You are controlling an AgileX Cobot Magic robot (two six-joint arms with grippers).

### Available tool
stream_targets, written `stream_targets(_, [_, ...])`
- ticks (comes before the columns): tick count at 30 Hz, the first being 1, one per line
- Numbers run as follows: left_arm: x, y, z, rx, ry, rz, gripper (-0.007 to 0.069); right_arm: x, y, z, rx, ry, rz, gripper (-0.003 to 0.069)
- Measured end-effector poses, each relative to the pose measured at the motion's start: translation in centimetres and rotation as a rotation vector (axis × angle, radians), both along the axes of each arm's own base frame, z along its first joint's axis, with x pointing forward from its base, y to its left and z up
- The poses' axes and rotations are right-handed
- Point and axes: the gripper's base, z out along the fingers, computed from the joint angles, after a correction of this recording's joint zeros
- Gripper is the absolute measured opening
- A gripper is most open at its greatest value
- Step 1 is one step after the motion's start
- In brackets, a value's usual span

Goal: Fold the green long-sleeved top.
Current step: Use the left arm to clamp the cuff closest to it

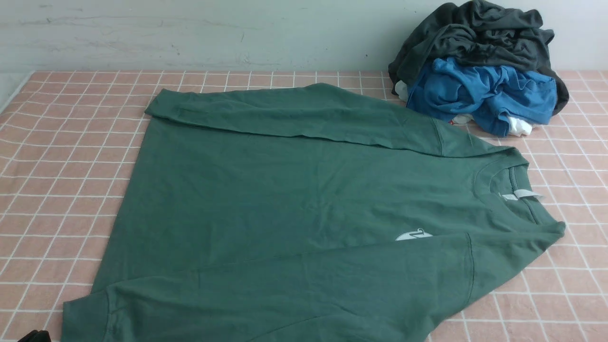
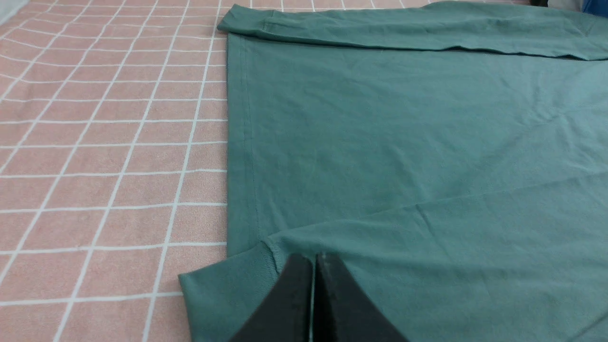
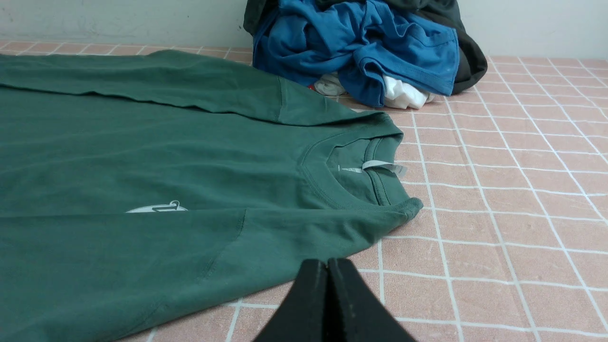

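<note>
The green long-sleeved top (image 1: pixel 304 199) lies flat on the table, neck to the right and hem to the left. Both sleeves are folded in along the body, the far one (image 1: pixel 294 114) at the back and the near one along the front. Its grey neck label (image 1: pixel 522 194) and white chest logo (image 1: pixel 413 235) show. My left gripper (image 2: pixel 313 259) is shut with nothing between its jaws and hovers over the near sleeve beside the cuff (image 2: pixel 223 289). My right gripper (image 3: pixel 327 263) is shut and empty, over the table just off the top's (image 3: pixel 142 156) near shoulder edge.
A pile of clothes sits at the back right against the wall: a dark charcoal garment (image 1: pixel 479 33) on top, a bright blue one (image 1: pixel 479 90) under it, white fabric (image 1: pixel 520 127) at the bottom. The table (image 1: pixel 61 156) has a pink cloth with a white grid.
</note>
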Motion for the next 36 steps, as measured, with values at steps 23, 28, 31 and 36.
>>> stream_targets(23, [0.0,0.0,0.0,0.0,0.0,0.0,-0.0003,0.0,-0.01,0.0,-0.003,0.0,0.0,-0.0014])
stream_targets(28, [0.0,0.0,0.0,0.0,0.0,0.0,-0.0003,0.0,-0.03,0.0,-0.01,0.0,-0.001,-0.0014])
stream_targets(31, [0.01,0.09,-0.01,0.054,-0.005,-0.004,-0.0003,0.0,-0.07,0.0,-0.029,-0.001,-0.002,-0.0014])
stream_targets(36, [0.03,0.3,-0.06,0.157,-0.012,-0.009,-0.0003,0.02,-0.09,0.07,-0.036,-0.009,-0.003,-0.0014])
